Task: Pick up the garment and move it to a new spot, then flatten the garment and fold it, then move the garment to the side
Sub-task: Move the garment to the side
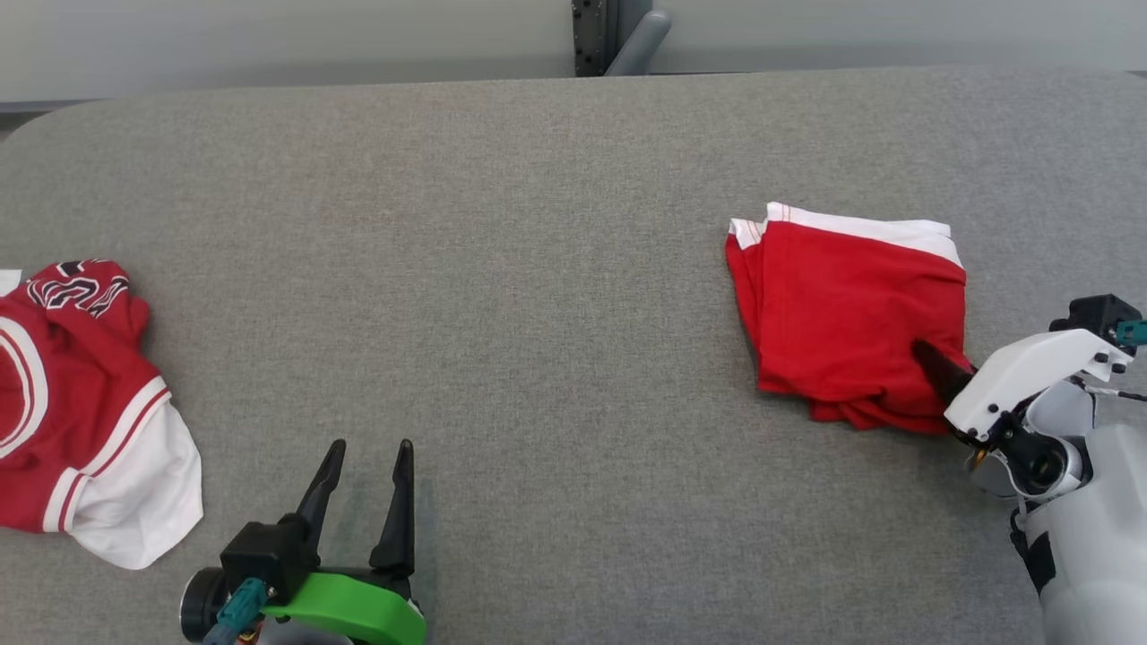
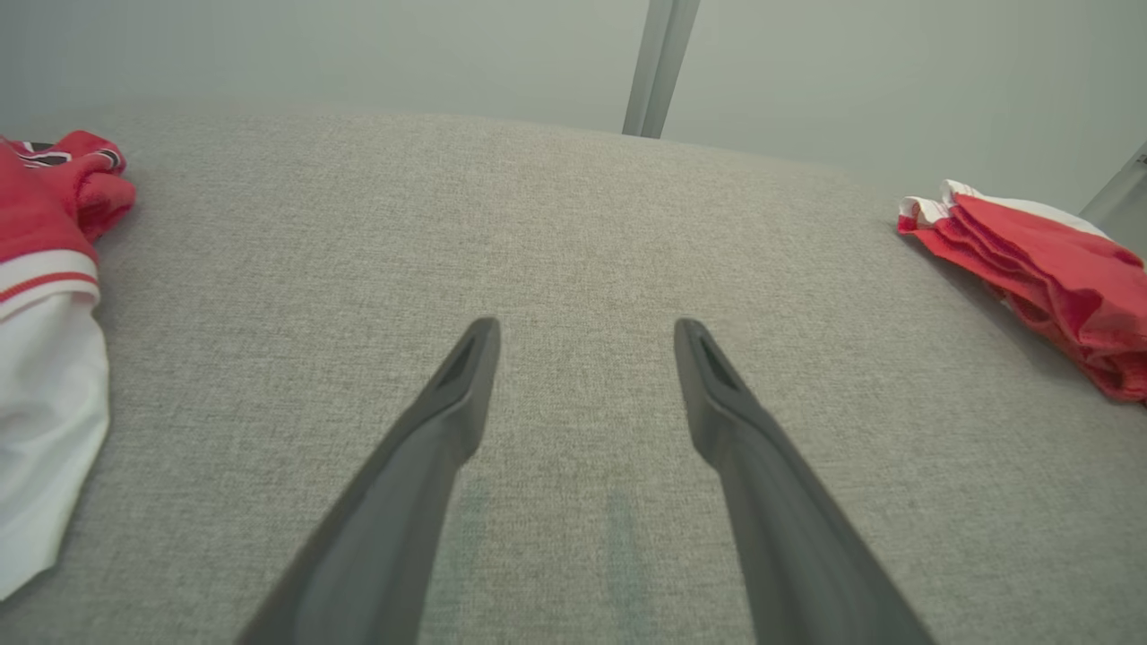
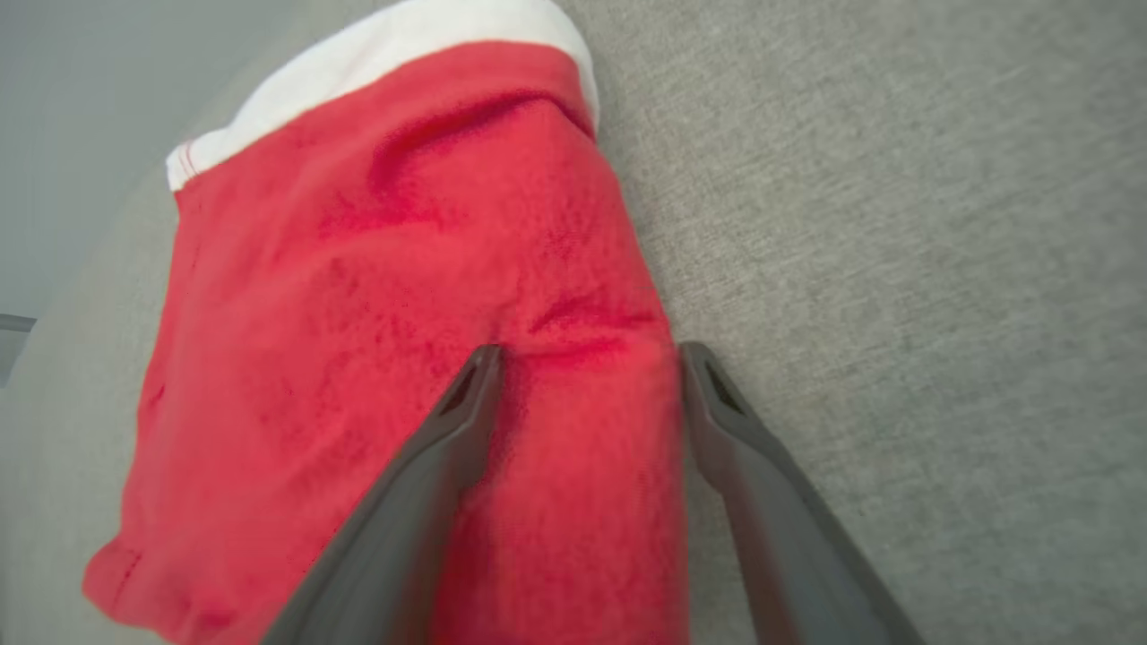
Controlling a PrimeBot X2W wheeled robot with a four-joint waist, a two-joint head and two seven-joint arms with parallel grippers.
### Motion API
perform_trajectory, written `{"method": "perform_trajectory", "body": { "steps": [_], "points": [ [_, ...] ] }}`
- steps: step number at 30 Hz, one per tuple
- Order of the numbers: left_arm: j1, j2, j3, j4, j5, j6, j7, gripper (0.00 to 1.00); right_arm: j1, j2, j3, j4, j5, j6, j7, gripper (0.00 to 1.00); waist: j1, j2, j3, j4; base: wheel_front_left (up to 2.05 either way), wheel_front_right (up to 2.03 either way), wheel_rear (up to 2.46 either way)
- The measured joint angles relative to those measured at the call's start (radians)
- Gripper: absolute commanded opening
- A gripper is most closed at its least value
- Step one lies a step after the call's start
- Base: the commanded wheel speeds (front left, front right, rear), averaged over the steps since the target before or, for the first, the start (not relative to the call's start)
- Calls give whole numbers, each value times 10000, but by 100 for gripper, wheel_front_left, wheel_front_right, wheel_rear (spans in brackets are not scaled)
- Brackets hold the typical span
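The garment [image 1: 842,305] is red with a white band along its far edge and lies folded on the right side of the grey table [image 1: 538,269]. My right gripper [image 3: 589,351] is open at the garment's near right corner. One finger rests on the red cloth, the other runs along its right edge, and a strip of cloth lies between them. In the head view one dark finger [image 1: 936,365] pokes onto that corner. My left gripper [image 1: 372,445] stands open above bare table at the lower left, holding nothing. The left wrist view has the garment [image 2: 1048,260] at far right.
A crumpled red and white jersey [image 1: 72,403] lies at the table's left edge, to the left of my left gripper [image 2: 584,327]. A grey post [image 1: 596,36] stands behind the table's far edge. Bare grey cloth spans the middle.
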Motion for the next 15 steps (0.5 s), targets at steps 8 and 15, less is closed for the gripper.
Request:
{"method": "perform_trajectory", "body": {
  "steps": [8, 15],
  "points": [
    [-125, 2, -59, -230, 0, 58, 2, 100, -577, 6, 537, 332, 857, 0, 13, 0, 0, 0, 516, 70, 0, 0, 0],
    [-545, 4, -65, -594, 276, 46, 0, 100, -1188, -989, 1277, -142, 1080, 2, 96, 0, 0, 0, 1080, -485, 0, 0, 0]
  ]
}}
